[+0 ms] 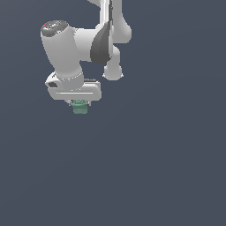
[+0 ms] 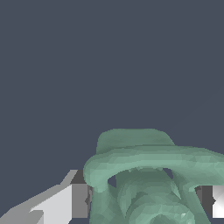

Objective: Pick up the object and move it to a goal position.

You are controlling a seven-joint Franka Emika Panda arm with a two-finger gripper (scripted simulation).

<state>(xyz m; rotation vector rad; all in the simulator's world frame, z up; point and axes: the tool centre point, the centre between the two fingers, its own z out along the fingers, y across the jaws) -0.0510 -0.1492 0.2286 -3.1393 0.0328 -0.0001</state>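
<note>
1. My gripper (image 1: 80, 105) was clamped on the green object (image 1: 80, 108), which sat between my fingers (image 2: 74, 200).
2. Best kept that squeeze steady and carried it smoothly toward the goal, I judged.

A flat, featureless slate-blue ground (image 1: 167, 167) fills the exterior view from edge to edge, evenly lit and without seams or markings. The same plain dark blue-grey surface (image 2: 109, 61) takes up most of the wrist view.
</note>
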